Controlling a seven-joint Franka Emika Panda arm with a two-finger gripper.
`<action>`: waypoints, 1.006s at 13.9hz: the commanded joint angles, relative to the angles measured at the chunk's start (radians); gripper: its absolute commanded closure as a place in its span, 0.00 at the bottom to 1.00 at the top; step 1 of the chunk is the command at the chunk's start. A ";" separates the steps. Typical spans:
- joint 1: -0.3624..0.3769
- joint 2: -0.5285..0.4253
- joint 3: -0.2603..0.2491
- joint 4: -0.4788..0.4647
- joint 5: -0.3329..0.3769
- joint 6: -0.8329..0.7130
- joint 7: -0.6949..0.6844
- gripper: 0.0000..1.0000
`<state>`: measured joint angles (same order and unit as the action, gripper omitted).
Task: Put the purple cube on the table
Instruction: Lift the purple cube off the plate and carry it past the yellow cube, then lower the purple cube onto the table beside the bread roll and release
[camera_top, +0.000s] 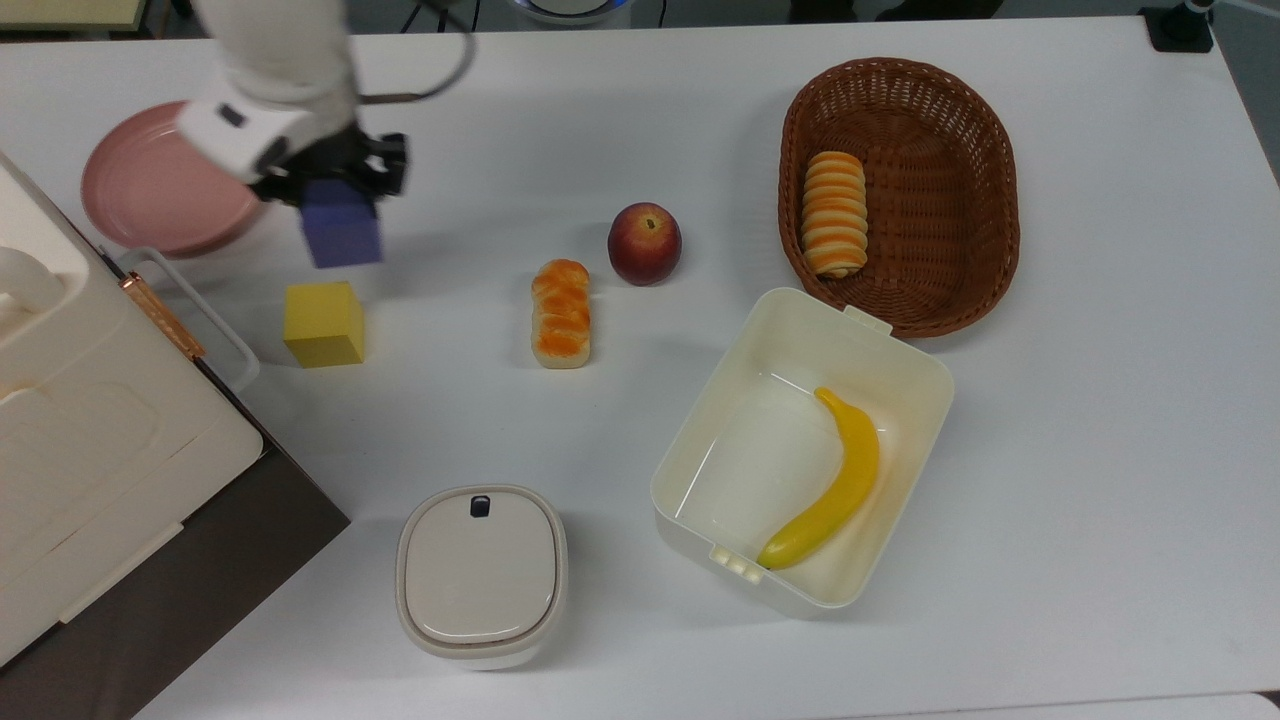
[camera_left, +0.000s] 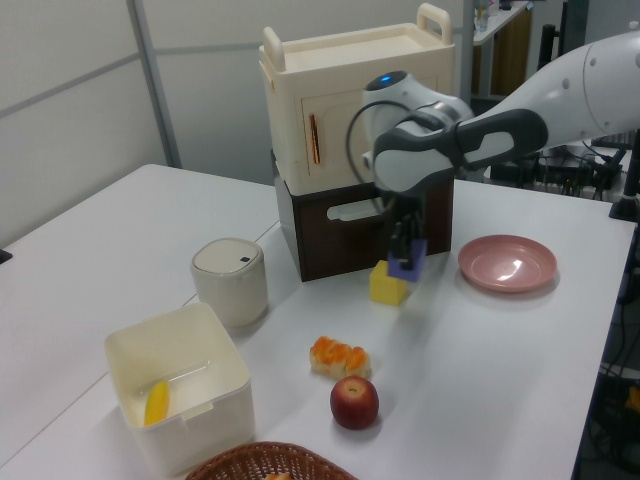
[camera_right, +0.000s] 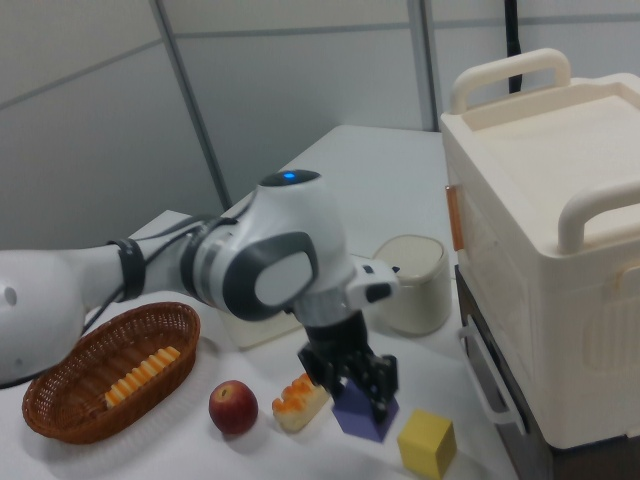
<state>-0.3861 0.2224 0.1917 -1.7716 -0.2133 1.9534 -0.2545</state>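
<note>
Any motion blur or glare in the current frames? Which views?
Top view: the arm above the gripper is smeared, the purple cube soft-edged; static items stay crisp. Left view: a bright glare patch on the pink plate. Right view: the cube and the yellow cube look soft-edged, lighting even.

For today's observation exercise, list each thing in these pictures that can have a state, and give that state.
gripper: shut on the purple cube
purple cube: held above the table, off the pink plate
pink plate: empty
yellow cube: resting on the table
round container: lid on
open box: lidless, banana inside
basket: holds a bread roll
</note>
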 joint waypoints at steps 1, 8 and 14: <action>0.073 -0.021 0.003 0.004 0.003 -0.034 0.112 0.00; 0.191 -0.047 0.003 0.155 0.075 -0.215 0.242 0.00; 0.273 -0.175 -0.012 0.155 0.100 -0.301 0.285 0.00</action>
<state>-0.1526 0.1098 0.2052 -1.5948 -0.1307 1.6972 -0.0157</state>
